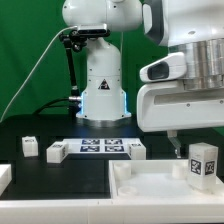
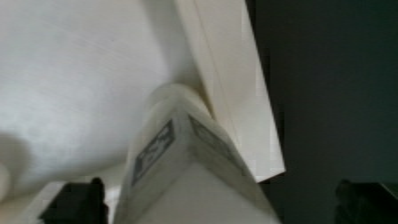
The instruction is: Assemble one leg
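A leg point(image 1: 203, 161), a small white post with a black-and-white tag, stands upright on the large flat white tray-like piece point(image 1: 150, 185) near its corner at the exterior view's right. My gripper point(image 1: 188, 150) hangs just above and around it. In the wrist view the leg point(image 2: 187, 165) sits between my dark fingertips point(image 2: 75, 202), with a gap on each side, wider on one. My gripper point(image 2: 219, 203) is open and does not squeeze the leg. The tray piece's raised rim point(image 2: 231, 90) runs past the leg.
Three more loose legs point(image 1: 29, 146), point(image 1: 57, 151), point(image 1: 136, 150) lie on the black table by the marker board point(image 1: 100, 147). The robot base point(image 1: 100, 80) stands behind. Another white part point(image 1: 4, 178) lies at the exterior view's left edge.
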Available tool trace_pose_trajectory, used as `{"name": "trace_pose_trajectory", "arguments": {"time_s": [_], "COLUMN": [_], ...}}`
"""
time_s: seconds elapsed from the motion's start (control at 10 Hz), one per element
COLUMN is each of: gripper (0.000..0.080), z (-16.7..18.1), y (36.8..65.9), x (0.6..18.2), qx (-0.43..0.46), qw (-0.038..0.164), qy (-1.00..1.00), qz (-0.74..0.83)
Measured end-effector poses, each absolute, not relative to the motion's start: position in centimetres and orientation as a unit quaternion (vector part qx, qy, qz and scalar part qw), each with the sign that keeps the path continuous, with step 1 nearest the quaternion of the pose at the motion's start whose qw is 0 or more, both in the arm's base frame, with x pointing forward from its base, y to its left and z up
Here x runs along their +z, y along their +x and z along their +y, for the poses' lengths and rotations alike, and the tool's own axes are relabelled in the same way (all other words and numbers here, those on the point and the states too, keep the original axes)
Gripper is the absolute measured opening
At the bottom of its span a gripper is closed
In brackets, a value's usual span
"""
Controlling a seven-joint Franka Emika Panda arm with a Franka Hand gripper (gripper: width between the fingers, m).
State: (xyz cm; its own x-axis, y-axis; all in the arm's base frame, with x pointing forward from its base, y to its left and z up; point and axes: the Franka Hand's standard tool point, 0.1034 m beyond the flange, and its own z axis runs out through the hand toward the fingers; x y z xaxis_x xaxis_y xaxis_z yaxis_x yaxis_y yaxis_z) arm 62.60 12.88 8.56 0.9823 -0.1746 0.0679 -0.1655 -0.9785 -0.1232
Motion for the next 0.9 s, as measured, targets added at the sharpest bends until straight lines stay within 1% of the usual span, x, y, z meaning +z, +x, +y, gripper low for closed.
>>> {"name": "trace_pose_trajectory", "arguments": {"time_s": [0.1, 0.3, 0.5, 0.7, 0.8, 0.9], "gripper": [0.0649, 0.0649, 0.0649, 0.0649, 0.0536, 0.0401], "z": [12.82, 12.39, 12.64, 12.44, 12.45, 12.44], "y": [62.71, 62.75, 62.61, 62.66, 62.65, 62.65], "x": [8.57, 7.97, 7.75, 7.74, 7.73, 7.72], "qx": [-0.048, -0.059, -0.064, -0.065, -0.065, -0.065], "qw": [0.048, 0.042, 0.038, 0.037, 0.037, 0.037], "qy": [-0.998, -0.996, -0.989, -0.987, -0.987, -0.987], "qz": [0.015, -0.057, -0.127, -0.143, -0.143, -0.143]}}
